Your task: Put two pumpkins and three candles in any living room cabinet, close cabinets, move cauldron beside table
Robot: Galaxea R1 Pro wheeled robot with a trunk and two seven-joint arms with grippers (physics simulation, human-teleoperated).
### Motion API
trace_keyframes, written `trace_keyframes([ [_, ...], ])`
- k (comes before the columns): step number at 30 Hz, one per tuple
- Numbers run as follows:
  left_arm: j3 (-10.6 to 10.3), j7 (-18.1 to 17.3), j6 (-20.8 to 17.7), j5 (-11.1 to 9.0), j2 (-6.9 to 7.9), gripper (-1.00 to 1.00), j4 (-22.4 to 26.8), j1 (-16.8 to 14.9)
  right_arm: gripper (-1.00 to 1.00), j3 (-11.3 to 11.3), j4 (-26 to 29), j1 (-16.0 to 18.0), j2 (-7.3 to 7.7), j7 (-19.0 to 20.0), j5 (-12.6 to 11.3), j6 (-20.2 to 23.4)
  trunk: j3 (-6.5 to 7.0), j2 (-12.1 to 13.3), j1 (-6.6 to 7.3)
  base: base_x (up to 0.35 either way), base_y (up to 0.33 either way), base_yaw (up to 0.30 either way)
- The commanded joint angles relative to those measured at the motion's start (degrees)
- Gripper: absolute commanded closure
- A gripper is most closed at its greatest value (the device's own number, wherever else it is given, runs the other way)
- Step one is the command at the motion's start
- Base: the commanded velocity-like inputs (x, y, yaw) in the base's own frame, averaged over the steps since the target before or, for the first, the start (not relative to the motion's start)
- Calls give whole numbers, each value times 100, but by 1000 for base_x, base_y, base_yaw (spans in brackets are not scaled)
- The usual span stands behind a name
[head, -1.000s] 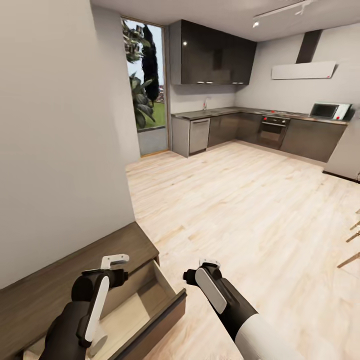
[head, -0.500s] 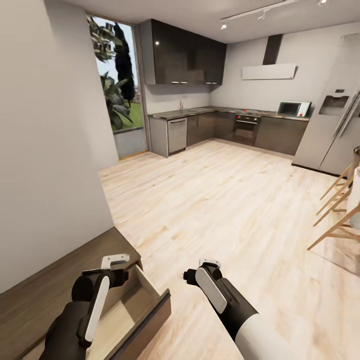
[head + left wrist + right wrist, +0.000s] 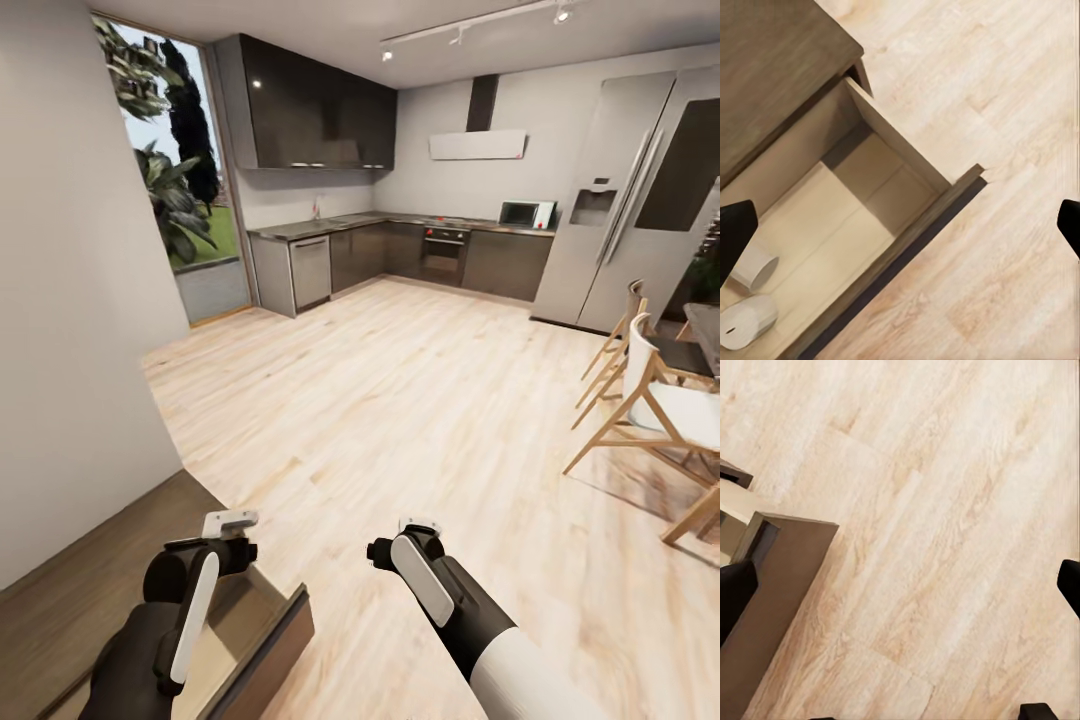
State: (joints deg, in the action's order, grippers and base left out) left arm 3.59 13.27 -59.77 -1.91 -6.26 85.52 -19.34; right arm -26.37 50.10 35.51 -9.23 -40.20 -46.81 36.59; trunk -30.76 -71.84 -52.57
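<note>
Hanging wide apart and empty, the left gripper point(image 3: 900, 221) is over the open cabinet point(image 3: 772, 67) drawer; the right gripper point(image 3: 900, 585) is spread over floor point(image 3: 420, 400).

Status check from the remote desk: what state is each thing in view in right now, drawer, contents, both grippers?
Dark-brown wooden cabinet drawer: pulled out, open.
Two pale cylindrical candles: lying on their sides inside the drawer, near one end.
Left gripper: open, empty, above the drawer.
Right gripper: open, empty, over the light wooden floor.

Open drawer point(image 3: 262, 640) left; bare floor point(image 3: 420, 420) ahead
</note>
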Motion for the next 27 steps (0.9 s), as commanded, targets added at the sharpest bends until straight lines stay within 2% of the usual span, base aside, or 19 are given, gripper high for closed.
trace_keyframes([
  [1, -3, 0, 0, -2, 1, -100, 0, 0, -100, 0, 0, 0, 0, -2, -1, -1, 0, 0, 0, 0, 0, -284],
  [27, -16, 0, 2, 2, -3, -100, 0, 0, -100, 0, 0, 0, -9, -5, -3, -3, 0, 0, 0, 0, 0, -284],
])
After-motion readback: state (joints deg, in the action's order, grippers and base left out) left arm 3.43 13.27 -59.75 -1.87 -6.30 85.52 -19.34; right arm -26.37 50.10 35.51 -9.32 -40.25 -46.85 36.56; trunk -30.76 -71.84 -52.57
